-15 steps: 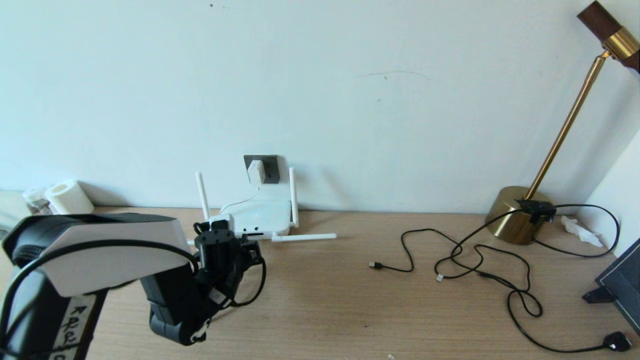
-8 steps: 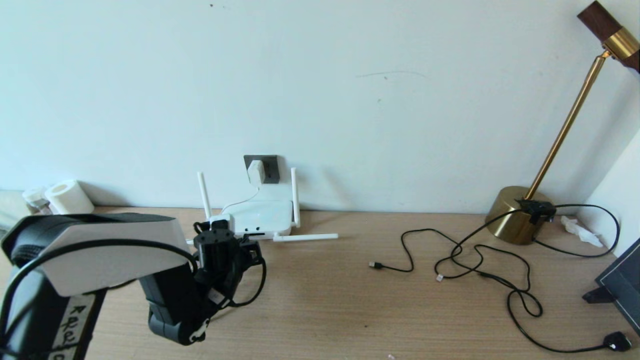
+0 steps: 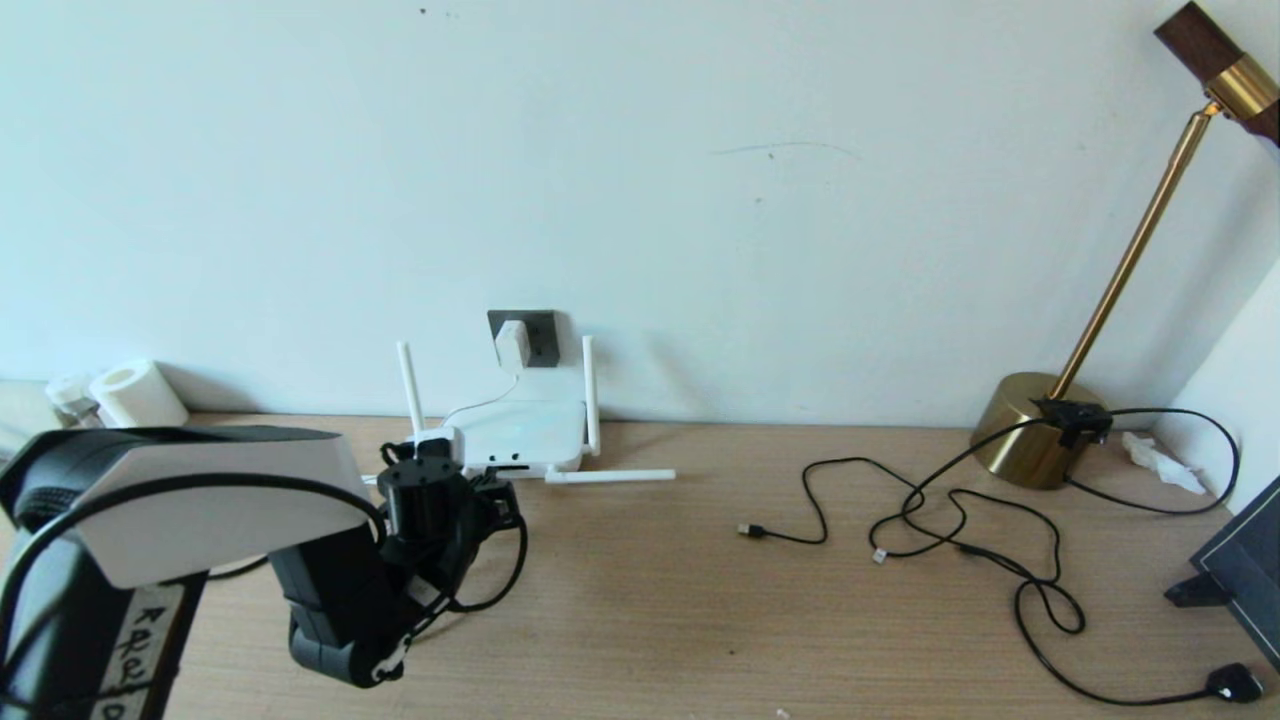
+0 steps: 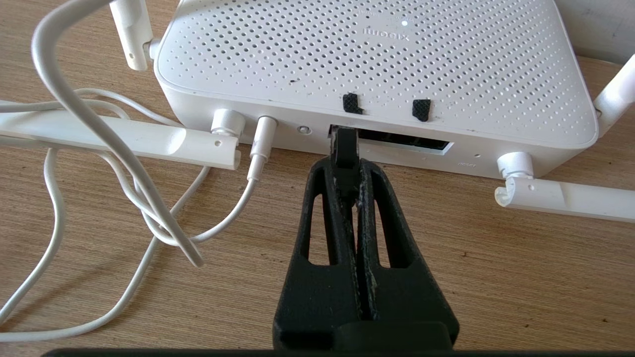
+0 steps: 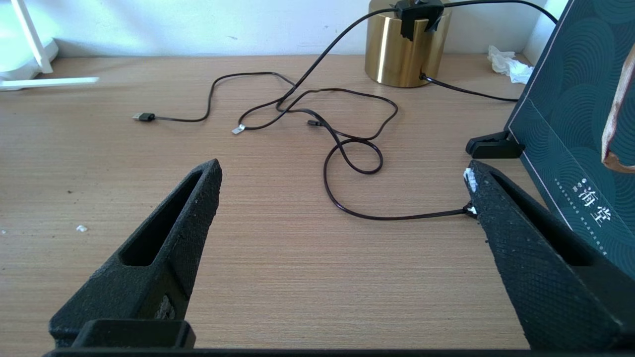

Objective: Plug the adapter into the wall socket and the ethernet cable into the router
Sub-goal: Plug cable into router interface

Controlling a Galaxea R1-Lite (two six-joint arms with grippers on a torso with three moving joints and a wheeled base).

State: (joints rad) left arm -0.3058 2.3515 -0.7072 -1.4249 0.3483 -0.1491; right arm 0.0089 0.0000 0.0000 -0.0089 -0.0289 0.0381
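Router as landmark: a flat white plastic box with rounded corners and a finely perforated top, lying on the wood-grain desk against the wall, its slim stick antennas partly upright and partly lying flat. Directly above the router, the dark grey square wall socket carries the small white rounded-cube adapter, seated in the plate, its thin white cord looping down beside the router and ending in a white barrel plug at the front edge. At that same front edge, the left gripper stands just before the dark port slot; its black, ribbed triangular fingers are closed narrowly on the black boot of the ethernet cable, whose tip sits at the left end of the slot, depth of insertion not discernible. Well to the right of the router, thin black cables with small metal plugs curl over the desk toward a cylindrical brass lamp base. The right gripper hovers low over the desk there, fingers spread wide and holding nothing.
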